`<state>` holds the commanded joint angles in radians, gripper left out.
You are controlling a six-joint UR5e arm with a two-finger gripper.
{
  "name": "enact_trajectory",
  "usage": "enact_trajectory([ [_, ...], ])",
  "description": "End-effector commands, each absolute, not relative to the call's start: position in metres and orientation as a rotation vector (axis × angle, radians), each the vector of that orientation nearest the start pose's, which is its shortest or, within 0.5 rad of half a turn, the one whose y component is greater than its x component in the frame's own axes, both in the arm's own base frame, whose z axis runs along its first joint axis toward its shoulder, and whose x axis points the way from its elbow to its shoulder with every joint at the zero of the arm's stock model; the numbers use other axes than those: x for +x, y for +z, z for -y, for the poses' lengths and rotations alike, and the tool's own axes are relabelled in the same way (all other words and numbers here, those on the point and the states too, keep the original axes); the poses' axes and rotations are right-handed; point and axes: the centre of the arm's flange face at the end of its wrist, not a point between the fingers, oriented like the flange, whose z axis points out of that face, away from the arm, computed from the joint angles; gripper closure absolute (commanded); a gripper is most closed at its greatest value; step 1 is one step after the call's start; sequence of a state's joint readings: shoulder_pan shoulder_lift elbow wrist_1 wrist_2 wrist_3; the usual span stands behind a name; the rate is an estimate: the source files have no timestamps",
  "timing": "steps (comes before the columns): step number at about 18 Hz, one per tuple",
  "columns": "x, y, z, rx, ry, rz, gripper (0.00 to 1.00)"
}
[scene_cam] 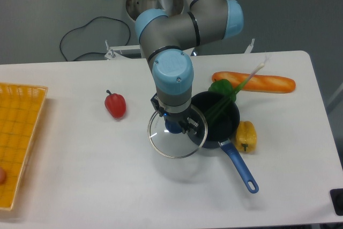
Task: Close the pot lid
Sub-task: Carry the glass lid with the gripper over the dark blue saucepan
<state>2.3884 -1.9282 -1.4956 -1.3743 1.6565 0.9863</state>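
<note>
Camera view is showing the pot lid, a clear glass disc with a thin metal rim, hanging just left of the dark round pot, overlapping its edge, with the end effector clamped on its blue knob, so the carry is needing more rightward travel over the white surface before lowering.

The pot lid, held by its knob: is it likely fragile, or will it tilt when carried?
The pot lid looks like clear glass with a thin metal rim, so probably fragile. The end effector grips only its centre knob, so it may tilt. Part of it already overlaps the pot, so the rims could knock.
</note>
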Motion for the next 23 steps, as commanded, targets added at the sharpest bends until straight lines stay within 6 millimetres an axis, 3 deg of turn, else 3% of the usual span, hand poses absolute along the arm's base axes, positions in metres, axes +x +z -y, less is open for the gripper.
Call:
enact_trajectory([
  [3,-0.364,0.341,-0.506,-3.298,-0.028,-0.444,0.62],
  [10,-0.371,0.344,-0.492,-3.378,-0.004,-0.563,0.62],
  [16,-0.393,0.349,-0.473,-3.389,0.010,-0.724,0.62],
  [23,-0.413,0.339,-0.452,-3.410,-0.010,-0.745,0.62],
])
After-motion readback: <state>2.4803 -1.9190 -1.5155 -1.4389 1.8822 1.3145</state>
